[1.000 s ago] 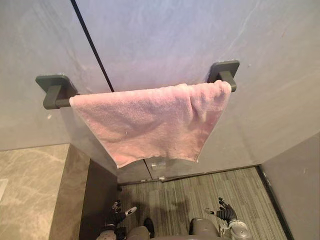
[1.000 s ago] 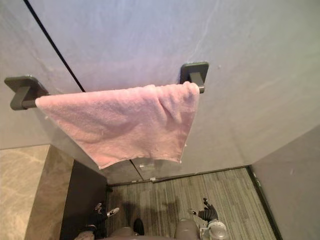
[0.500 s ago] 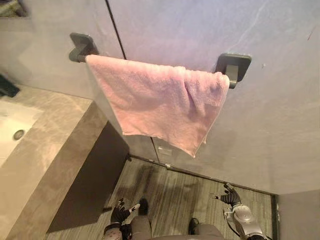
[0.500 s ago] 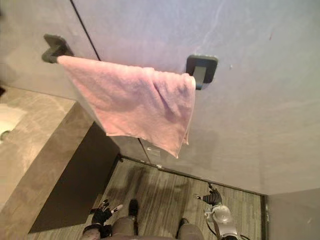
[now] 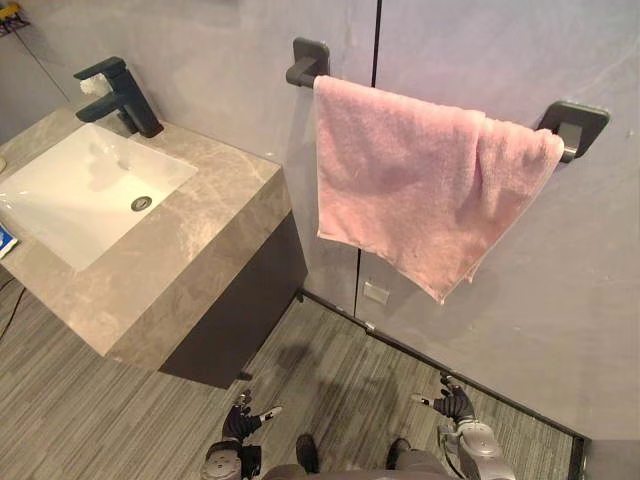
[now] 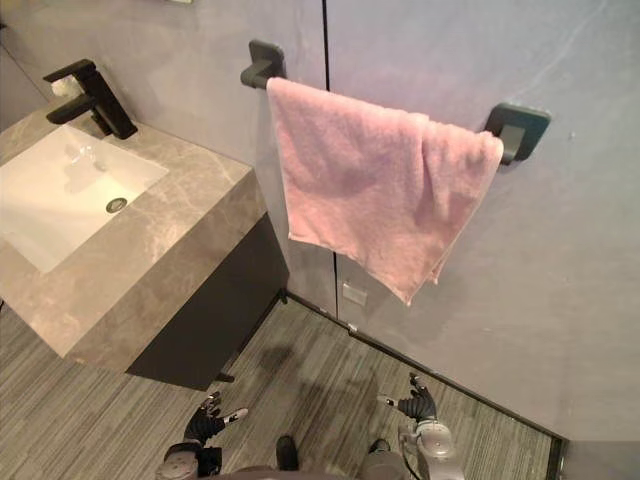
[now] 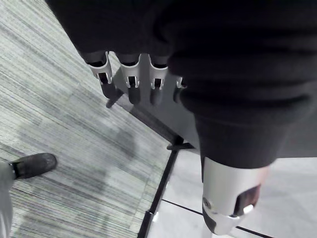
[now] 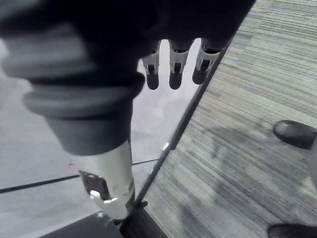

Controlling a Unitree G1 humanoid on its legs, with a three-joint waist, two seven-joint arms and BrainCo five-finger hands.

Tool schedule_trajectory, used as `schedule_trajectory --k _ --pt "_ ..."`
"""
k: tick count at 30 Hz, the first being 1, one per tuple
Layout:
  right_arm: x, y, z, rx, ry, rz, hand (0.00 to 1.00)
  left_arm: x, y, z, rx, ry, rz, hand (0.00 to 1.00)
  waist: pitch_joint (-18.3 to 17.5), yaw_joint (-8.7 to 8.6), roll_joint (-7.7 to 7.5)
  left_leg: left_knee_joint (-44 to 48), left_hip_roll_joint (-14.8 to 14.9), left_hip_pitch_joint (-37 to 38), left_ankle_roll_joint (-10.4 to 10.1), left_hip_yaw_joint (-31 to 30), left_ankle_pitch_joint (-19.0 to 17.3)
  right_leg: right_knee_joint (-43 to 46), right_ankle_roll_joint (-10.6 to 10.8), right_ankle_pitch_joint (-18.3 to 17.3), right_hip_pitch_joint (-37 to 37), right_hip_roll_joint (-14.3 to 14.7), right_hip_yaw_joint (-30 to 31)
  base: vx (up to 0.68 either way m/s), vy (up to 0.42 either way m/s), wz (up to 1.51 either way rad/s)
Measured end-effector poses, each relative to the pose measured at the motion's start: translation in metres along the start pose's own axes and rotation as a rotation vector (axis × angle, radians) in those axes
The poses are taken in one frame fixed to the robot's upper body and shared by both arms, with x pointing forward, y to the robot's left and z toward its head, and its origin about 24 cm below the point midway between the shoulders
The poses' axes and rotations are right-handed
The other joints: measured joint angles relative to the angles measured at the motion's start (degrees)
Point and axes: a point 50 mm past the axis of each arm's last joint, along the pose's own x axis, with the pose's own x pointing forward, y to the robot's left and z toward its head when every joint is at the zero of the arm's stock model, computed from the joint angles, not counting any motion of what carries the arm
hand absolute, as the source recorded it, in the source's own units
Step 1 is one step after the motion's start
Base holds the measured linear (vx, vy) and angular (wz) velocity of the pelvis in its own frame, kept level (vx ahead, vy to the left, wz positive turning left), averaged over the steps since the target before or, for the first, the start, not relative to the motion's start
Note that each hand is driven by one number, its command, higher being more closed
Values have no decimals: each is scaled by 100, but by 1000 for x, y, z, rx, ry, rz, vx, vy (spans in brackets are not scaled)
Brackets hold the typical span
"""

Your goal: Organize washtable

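The washtable (image 5: 190, 250) has a grey marble top with a white sink (image 5: 70, 195) sunk into it and a black faucet (image 5: 120, 92) at its back edge. To its right a pink towel (image 5: 420, 190) hangs folded over a dark rail (image 5: 308, 62) on the wall. My left hand (image 5: 240, 422) hangs low over the floor, well below the washtable's front corner. Its fingers (image 7: 130, 82) are straight and hold nothing. Low to the right, under the towel, my right hand (image 5: 455, 405) is open too, its fingers (image 8: 173, 69) empty.
A small blue thing (image 5: 3, 240) lies on the counter at the far left edge. The cabinet (image 5: 235, 320) under the top is dark. Striped grey floor (image 5: 330, 380) runs between the cabinet and the wall. A dark strip (image 5: 470, 375) lines the wall's foot.
The camera has swung left, so the washtable with sink and faucet has come into view and the towel sits further right. Both hands stay low and open.
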Motion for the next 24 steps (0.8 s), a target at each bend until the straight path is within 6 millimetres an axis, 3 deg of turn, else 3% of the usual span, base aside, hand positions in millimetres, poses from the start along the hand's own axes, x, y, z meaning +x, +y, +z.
schedule_trajectory --k 4,9,15,16,21,24 --pt "-2 8 -6 -2 29 23 0 -8 4 -22 -12 77 18 0 37 19 -55 -3 -25 -9 39 -18 56 4 -13 70 -39 3 56 -118 41 -4" --pt "-3 14 -9 -2 35 36 0 -8 10 -23 -49 81 54 0 63 157 -106 -4 4 102 28 52 54 113 -54 39 6 12 147 -91 10 -8" --pt "-6 15 -13 -4 44 39 0 -9 8 -26 -112 93 81 0 34 189 -124 -5 18 164 59 170 28 115 -31 22 62 17 221 -25 8 -5" --pt "-7 21 -20 -39 76 61 0 -9 6 -29 -110 116 74 0 -212 201 -253 -9 22 364 70 87 8 -103 -54 38 336 117 178 4 1 -3" --pt "-8 21 -21 -39 80 60 0 -9 6 -29 -111 116 74 0 -216 200 -265 -8 43 339 44 108 -10 -159 -52 44 346 131 186 0 0 0" --pt "-11 22 -34 -27 130 60 0 -7 6 -27 -112 115 73 0 -255 282 -321 -8 122 317 14 170 -30 -387 -30 103 435 231 213 21 -24 -6"
